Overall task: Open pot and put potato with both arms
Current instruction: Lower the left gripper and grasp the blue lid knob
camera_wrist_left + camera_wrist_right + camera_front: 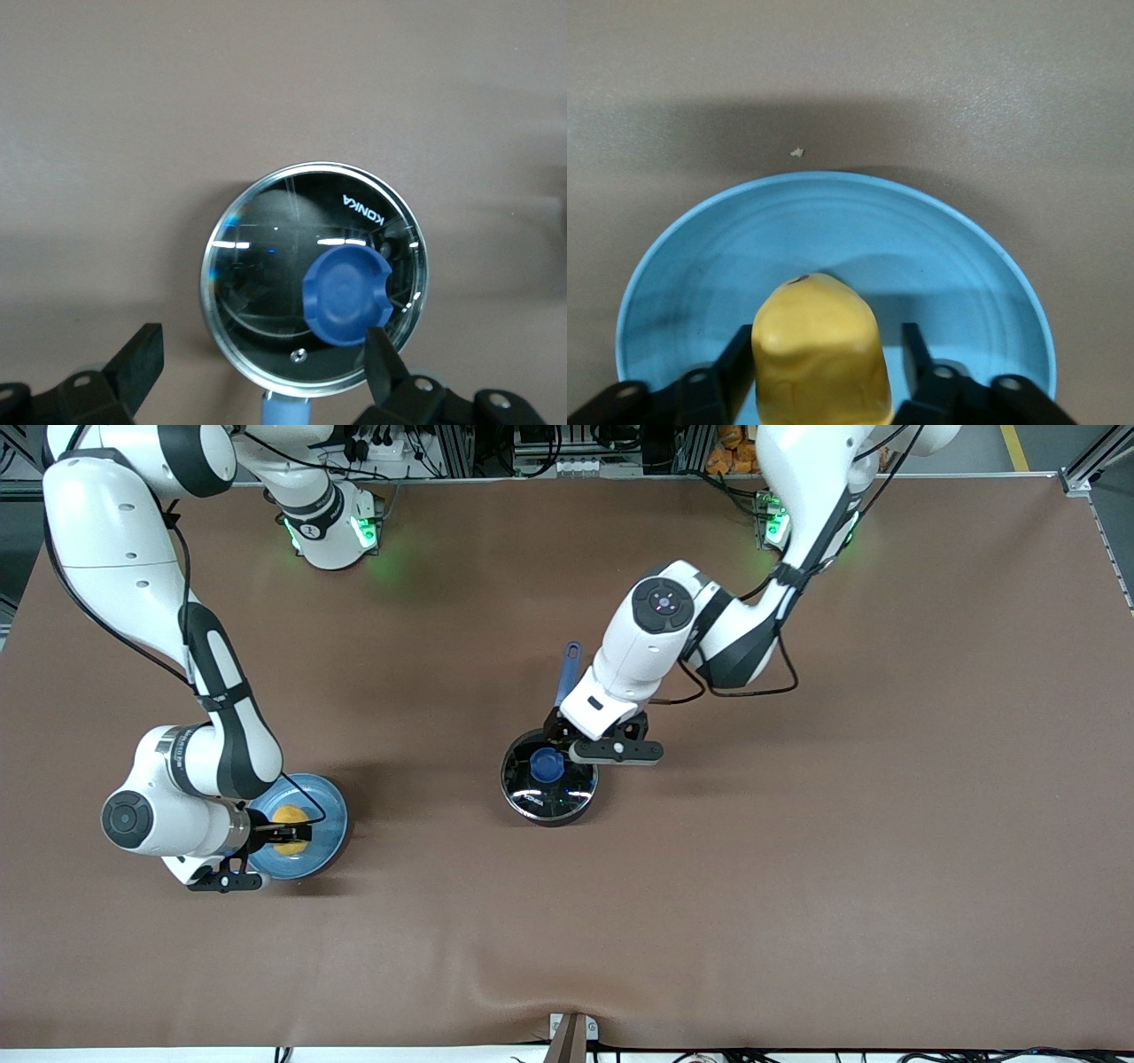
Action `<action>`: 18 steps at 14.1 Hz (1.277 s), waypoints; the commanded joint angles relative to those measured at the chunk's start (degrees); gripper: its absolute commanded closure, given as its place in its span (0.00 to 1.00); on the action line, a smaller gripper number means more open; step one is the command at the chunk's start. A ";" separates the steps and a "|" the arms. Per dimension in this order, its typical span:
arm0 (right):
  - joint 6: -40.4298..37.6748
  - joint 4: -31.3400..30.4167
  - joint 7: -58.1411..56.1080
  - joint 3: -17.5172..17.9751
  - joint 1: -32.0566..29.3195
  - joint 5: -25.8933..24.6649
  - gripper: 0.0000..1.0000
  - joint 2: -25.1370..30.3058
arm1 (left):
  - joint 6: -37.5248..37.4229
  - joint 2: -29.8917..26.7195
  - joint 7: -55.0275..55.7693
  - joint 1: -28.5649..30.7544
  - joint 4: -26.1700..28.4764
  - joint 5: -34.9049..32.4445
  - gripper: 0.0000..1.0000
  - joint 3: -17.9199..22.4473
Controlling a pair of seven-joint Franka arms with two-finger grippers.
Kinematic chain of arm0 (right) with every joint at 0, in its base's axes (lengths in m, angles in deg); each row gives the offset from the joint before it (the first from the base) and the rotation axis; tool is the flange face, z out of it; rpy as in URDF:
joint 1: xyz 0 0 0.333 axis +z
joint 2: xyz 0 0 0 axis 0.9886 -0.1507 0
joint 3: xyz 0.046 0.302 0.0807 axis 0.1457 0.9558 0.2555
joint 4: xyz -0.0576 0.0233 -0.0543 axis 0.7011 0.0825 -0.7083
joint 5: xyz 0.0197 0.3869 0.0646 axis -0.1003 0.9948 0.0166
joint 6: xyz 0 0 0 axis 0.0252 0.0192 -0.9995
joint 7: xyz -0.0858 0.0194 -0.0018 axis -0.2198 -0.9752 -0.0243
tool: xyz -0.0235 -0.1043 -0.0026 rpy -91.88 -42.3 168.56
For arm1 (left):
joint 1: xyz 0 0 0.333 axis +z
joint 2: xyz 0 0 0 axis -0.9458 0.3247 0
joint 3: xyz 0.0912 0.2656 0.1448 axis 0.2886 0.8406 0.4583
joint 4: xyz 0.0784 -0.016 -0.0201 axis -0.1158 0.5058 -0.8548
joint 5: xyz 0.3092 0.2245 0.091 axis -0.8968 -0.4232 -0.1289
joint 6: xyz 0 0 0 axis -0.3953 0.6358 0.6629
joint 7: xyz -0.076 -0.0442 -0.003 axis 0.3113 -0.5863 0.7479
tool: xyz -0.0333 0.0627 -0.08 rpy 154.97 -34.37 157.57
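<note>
Right pincer (285, 834) straddles potato (290, 817), unclosed | left pincer (567, 746) wide over pot (549, 778)

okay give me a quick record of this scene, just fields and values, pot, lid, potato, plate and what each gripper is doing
pot: black, mid-table, blue handle pointing toward the robot bases
lid: glass, blue knob, on the pot
potato: yellow, on the plate
plate: light blue, toward the right arm's end
left gripper: open, over the pot's handle side
right gripper: open, fingers either side of the potato
</note>
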 commanded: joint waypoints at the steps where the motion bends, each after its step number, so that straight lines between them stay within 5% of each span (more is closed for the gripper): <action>1: 0.16 0.18 -0.29 0.09 -0.08 0.75 0.53 0.09 | 1.82 1.65 2.10 -1.82 -1.82 0.96 0.00 1.15; 4: 0.07 0.36 -0.21 0.09 -0.09 0.84 0.58 0.09 | 3.66 2.96 5.61 -3.23 -1.90 0.87 0.00 1.15; 8: 0.16 1.23 -0.29 0.09 -0.09 0.75 0.87 0.44 | 5.78 7.79 10.09 -6.21 -5.58 0.26 0.00 2.89; 18: -5.12 6.42 0.41 0.17 1.23 0.92 0.93 1.06 | 5.60 9.04 11.42 -9.82 -8.05 -5.90 0.00 6.60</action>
